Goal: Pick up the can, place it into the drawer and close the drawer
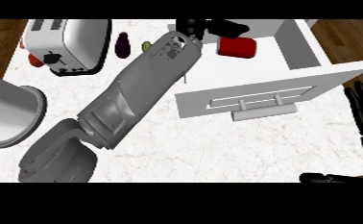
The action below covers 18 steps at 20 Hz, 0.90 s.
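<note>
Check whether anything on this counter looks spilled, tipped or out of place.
Nothing stands out: the drawer is open, as the task needs, the red can is beside the left hand, and no spill shows on the counter.

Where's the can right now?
Head view, upper centre: the red can is just under the left hand, behind the front of the open drawer.

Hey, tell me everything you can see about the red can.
The can is a short, plain red cylinder with a smooth surface, and no label shows. It seems to sit inside the open drawer, beside the drawer's white side wall and beyond its handled front panel. The black left hand is at the can's upper left. Whether they touch cannot be told, nor whether the can stands upright.
</note>
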Motion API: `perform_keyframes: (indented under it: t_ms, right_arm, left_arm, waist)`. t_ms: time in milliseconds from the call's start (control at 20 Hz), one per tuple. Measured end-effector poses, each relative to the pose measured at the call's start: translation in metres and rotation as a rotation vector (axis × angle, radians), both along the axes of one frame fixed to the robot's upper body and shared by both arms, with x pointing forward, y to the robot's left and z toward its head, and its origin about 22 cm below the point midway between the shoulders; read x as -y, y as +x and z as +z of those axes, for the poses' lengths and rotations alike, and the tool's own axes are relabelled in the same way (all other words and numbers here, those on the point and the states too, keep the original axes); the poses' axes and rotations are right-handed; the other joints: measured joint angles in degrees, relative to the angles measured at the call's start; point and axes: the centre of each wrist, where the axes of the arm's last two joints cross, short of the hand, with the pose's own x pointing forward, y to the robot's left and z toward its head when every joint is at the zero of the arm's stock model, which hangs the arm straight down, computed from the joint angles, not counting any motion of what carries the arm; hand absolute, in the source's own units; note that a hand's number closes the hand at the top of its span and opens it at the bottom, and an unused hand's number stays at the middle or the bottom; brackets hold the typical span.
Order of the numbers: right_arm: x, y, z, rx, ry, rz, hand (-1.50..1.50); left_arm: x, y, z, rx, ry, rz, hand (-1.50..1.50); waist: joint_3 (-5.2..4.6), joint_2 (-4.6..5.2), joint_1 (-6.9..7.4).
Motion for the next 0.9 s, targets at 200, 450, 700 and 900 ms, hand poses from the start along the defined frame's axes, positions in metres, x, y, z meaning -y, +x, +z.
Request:
perform_keyframes:
  t_ms: [200, 450, 700, 900]
  right_arm:
    - [0.000, -0.002, 0.011, 0.037, -0.070, -0.011, -1.50]
    - [0.004, -0.004, 0.023, 0.101, -0.216, -0.030, -1.50]
    - [-0.004, -0.003, 0.036, 0.152, -0.352, -0.015, -1.50]
    - [-0.011, 0.005, 0.038, 0.179, -0.466, -0.021, -1.50]
  left_arm:
    - [-0.001, -0.001, -0.005, 0.001, -0.025, 0.013, -1.50]
    - [0.002, -0.002, 0.001, -0.007, -0.073, 0.020, -1.50]
    - [0.005, -0.003, 0.007, -0.005, -0.124, 0.009, -1.50]
    - [0.007, -0.004, 0.011, 0.014, -0.164, 0.011, -1.50]
  waist:
    - [-0.03, 0.00, -0.05]
    - [-0.04, -0.08, 0.31]
    - [-0.08, -0.11, 0.96]
    - [-0.09, -0.23, 2.06]
